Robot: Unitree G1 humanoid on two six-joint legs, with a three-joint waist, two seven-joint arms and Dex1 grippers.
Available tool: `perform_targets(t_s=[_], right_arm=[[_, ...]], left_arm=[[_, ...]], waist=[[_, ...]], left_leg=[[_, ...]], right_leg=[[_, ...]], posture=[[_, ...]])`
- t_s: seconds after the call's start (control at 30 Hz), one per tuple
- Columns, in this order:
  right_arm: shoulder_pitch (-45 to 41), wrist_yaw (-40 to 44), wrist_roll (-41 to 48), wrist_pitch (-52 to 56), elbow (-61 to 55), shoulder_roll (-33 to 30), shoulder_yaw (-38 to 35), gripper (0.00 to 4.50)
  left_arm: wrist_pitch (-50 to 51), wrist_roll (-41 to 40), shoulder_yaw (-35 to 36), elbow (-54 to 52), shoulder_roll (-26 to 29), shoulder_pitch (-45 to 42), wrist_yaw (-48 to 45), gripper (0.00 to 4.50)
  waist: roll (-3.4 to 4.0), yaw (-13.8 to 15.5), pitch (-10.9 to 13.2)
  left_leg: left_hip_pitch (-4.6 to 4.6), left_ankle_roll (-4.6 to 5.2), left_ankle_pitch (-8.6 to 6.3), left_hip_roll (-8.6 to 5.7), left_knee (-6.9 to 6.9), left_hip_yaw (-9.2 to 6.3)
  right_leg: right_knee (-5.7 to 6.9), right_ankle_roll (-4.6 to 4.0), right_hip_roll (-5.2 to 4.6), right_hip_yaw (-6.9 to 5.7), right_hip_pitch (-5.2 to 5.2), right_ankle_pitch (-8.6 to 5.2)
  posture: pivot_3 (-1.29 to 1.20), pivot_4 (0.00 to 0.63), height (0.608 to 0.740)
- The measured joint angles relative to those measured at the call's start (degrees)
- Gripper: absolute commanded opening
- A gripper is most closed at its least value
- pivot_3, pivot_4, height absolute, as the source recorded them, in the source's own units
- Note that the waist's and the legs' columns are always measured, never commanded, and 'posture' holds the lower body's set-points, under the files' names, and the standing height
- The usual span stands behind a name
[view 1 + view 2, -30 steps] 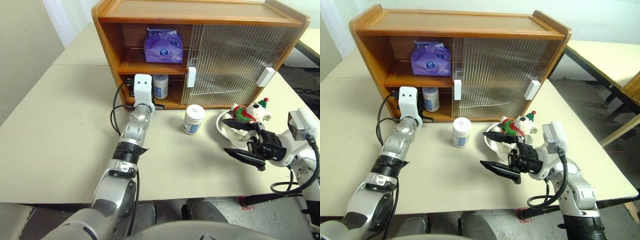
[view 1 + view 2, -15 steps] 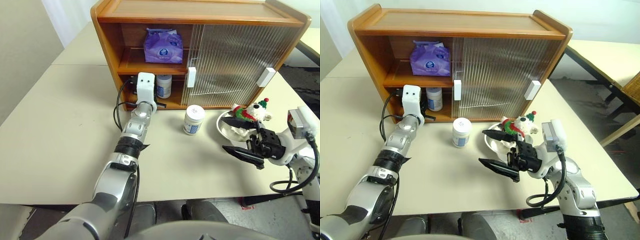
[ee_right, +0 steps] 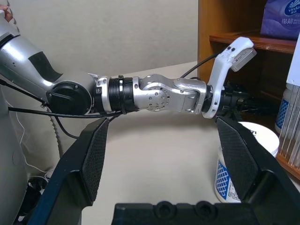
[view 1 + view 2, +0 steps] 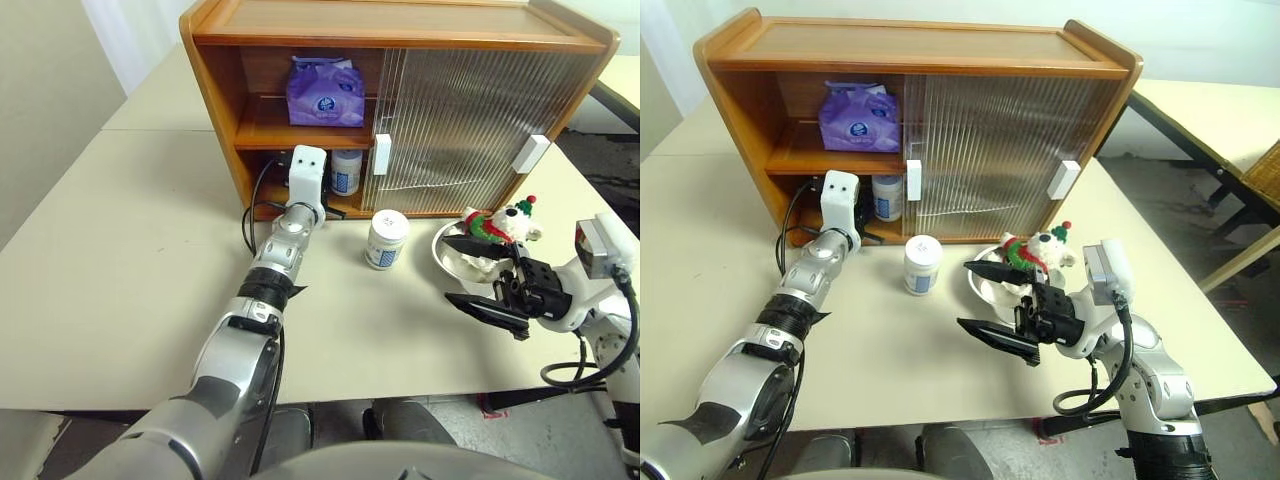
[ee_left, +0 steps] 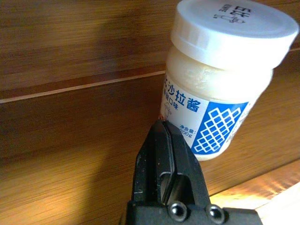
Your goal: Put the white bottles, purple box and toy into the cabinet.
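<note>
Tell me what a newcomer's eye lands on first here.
The wooden cabinet at the table's back: purple box on its upper shelf, one white bottle on the lower, the shut left gripper against it. In front stand a second bottle and the toy in a bowl.

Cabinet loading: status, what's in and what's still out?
Done: purple box on the cabinet top shelf, one white bottle on the lower shelf. In hand: nothing; shut left gripper beside that bottle, right gripper open. Left: second bottle on the table, toy in its bowl.
</note>
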Motion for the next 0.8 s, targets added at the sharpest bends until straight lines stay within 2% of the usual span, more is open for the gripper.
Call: perform_targets(t_s=[0.2,0.27,0.3,0.37,0.47,0.57,0.67,0.73,0.8], right_arm=[[0.29,-0.40,0.00,0.02,-0.78,0.01,0.00,4.50],[0.30,-0.45,0.01,0.05,-1.10,0.02,0.03,4.50],[0.42,-0.46,0.07,0.07,-1.21,0.02,-0.02,4.50],[0.59,-0.45,0.07,0.10,-1.18,-0.01,-0.05,4.50],[0.58,-0.41,0.06,0.10,-0.88,-0.01,-0.09,4.50],[0.53,-0.42,0.23,0.07,-0.37,0.40,-0.22,4.50],[0.70,-0.47,0.19,-0.10,0.48,1.07,-0.33,4.50],[0.79,-0.72,-0.39,-0.71,1.01,1.10,-0.33,4.50],[1.15,-1.45,-1.39,-1.72,1.52,1.11,-0.38,4.50]], left_arm=[[0.27,-0.20,0.00,-0.92,0.50,0.40,-0.20,0.03],[1.70,-0.30,-0.03,-4.37,1.29,2.15,-0.61,0.03],[2.95,-0.36,-0.06,-8.60,2.39,4.47,-1.28,0.20],[4.82,-0.69,-0.15,-14.69,4.33,8.57,-3.34,0.58],[5.91,-3.29,-0.86,-22.52,7.31,15.62,-10.32,1.58],[4.38,-5.97,-2.35,-28.05,12.78,21.97,-20.16,2.69],[3.52,-8.87,-2.49,-31.42,16.85,25.01,-27.53,3.74],[3.18,-10.65,-2.56,-33.05,18.96,25.96,-31.75,4.46],[2.82,-12.26,-2.89,-34.29,21.11,26.88,-36.47,4.48]], waist=[[0.01,-0.52,-0.01],[0.02,-0.72,-0.02],[0.05,-0.94,-0.04],[0.09,-1.42,-0.07],[0.12,-1.45,-0.09],[0.11,-1.13,-0.09],[0.12,-0.60,-0.09],[0.13,-0.29,-0.10],[0.15,-0.19,-0.11]], left_leg=[[-0.01,0.01,0.02,0.00,0.02,0.01],[-0.01,0.01,0.02,-0.01,0.01,0.02],[0.00,-0.02,0.04,-0.01,0.01,0.05],[0.00,-0.09,0.07,-0.01,-0.01,0.08],[-0.01,-0.09,0.07,0.00,-0.01,0.06],[-0.01,-0.01,0.01,0.08,-0.04,-0.07],[-0.03,-0.01,0.01,0.13,-0.04,-0.39],[-0.02,0.02,-0.01,0.20,-0.06,-0.67],[-0.02,0.03,-0.02,0.22,-0.12,-0.84]], right_leg=[[0.00,0.04,0.00,0.00,0.00,0.02],[0.00,0.04,0.01,-0.01,0.00,0.02],[0.00,0.05,0.02,-0.01,0.01,0.01],[0.00,0.02,0.03,0.01,-0.02,-0.02],[0.01,-0.08,0.02,-0.01,-0.04,-0.08],[0.06,-0.71,0.02,-0.03,-0.10,0.16],[0.08,-1.42,0.01,0.00,-0.14,0.03],[0.09,-1.55,-0.03,0.07,-0.14,0.08],[0.09,-1.63,-0.06,0.07,-0.15,0.12]], posture=[[-0.20,0.020,0.740],[-0.19,0.022,0.740],[-0.19,0.023,0.740],[-0.18,0.026,0.740],[-0.17,0.030,0.740],[-0.17,0.032,0.740],[-0.17,0.035,0.740],[-0.17,0.034,0.740],[-0.17,0.034,0.740]])
